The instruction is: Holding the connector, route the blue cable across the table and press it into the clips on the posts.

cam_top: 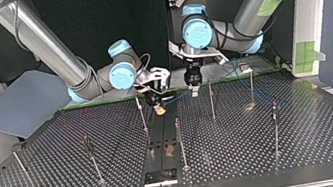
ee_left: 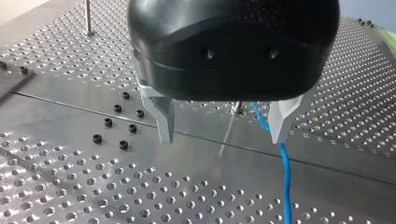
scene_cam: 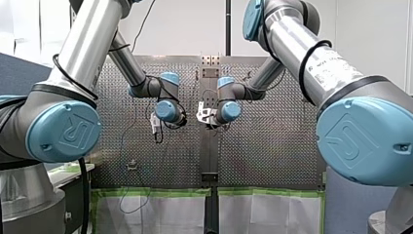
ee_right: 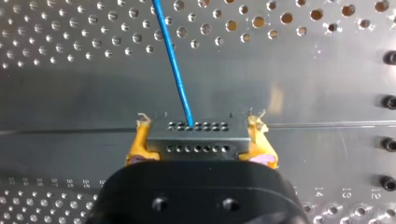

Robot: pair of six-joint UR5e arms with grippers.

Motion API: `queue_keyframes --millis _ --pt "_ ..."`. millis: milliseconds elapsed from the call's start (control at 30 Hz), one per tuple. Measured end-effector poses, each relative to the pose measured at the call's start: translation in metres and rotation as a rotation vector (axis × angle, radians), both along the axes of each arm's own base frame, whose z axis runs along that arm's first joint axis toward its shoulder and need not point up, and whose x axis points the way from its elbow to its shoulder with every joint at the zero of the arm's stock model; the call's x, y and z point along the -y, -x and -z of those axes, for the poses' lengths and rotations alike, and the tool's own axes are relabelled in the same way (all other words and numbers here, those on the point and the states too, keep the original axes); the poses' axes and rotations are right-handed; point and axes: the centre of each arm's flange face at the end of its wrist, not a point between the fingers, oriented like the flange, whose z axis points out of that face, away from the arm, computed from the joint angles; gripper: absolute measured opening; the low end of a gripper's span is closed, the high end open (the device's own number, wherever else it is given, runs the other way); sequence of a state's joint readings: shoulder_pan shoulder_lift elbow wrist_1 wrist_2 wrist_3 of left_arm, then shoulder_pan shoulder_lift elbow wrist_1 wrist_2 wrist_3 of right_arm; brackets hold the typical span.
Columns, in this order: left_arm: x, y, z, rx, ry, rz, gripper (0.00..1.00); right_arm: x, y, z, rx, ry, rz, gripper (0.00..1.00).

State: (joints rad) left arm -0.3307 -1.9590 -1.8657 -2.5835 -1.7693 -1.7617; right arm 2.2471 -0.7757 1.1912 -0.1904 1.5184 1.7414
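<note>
In the right wrist view my right gripper (ee_right: 200, 122) is shut with its yellow pads (ee_right: 140, 140) on both ends of a grey connector (ee_right: 196, 140). The blue cable (ee_right: 173, 60) leaves the connector's pin face and runs ahead over the plate. In the top view that gripper (cam_top: 159, 106) hangs low near the table's far middle. My left gripper (cam_top: 194, 90) hovers beside it, open. Its metal fingers (ee_left: 161, 119) stand wide apart just above the plate with nothing between them. The blue cable (ee_left: 286, 177) passes close by one fingertip. Neither gripper touches a post.
Several thin clip posts stand on the perforated table, among them a post (cam_top: 141, 112) by my right gripper, another post (cam_top: 211, 99) by my left, and a nearer middle post (cam_top: 180, 142). Black screws (ee_left: 122, 122) dot the plate beside my left gripper.
</note>
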Motion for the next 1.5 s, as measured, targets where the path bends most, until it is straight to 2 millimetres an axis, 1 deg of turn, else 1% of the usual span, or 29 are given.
queue_keyframes --millis 267,433,533,767,867,1000,1167,1400,1467,1500 --pt "-0.001 0.001 0.002 -0.016 -0.003 -0.003 0.99 0.002 0.002 0.0 0.0 0.0 0.002 0.0" --pt "0.003 -0.001 0.009 -0.043 -0.02 0.002 0.99 0.002 0.002 0.0 0.0 0.0 0.003 0.0" --pt "0.007 -0.005 0.013 -0.047 -0.032 -0.002 0.99 0.002 0.002 0.0 0.0 -0.001 0.003 0.0" --pt "0.014 -0.027 0.021 -0.023 -0.005 -0.036 0.99 0.002 0.002 0.0 0.0 -0.001 0.003 0.0" --pt "0.015 -0.033 0.024 -0.023 0.004 -0.039 0.99 0.002 0.002 0.0 0.0 0.0 0.003 0.0" --pt "0.019 -0.039 0.033 -0.036 0.0 -0.033 0.99 0.002 0.002 0.0 0.001 0.0 0.003 0.0" --pt "0.021 -0.043 0.051 -0.051 -0.005 -0.039 0.99 0.002 0.002 0.0 0.001 0.0 0.001 0.0" --pt "0.023 -0.046 0.055 -0.045 0.009 -0.047 0.99 0.004 0.004 0.0 0.001 0.0 0.005 0.0" --pt "0.023 -0.047 0.054 -0.043 0.012 -0.048 0.79 0.004 0.004 0.0 0.001 0.0 0.005 0.0" --pt "0.023 -0.046 0.054 -0.042 0.013 -0.047 0.79 0.004 0.004 0.0 0.001 0.0 0.005 0.0"
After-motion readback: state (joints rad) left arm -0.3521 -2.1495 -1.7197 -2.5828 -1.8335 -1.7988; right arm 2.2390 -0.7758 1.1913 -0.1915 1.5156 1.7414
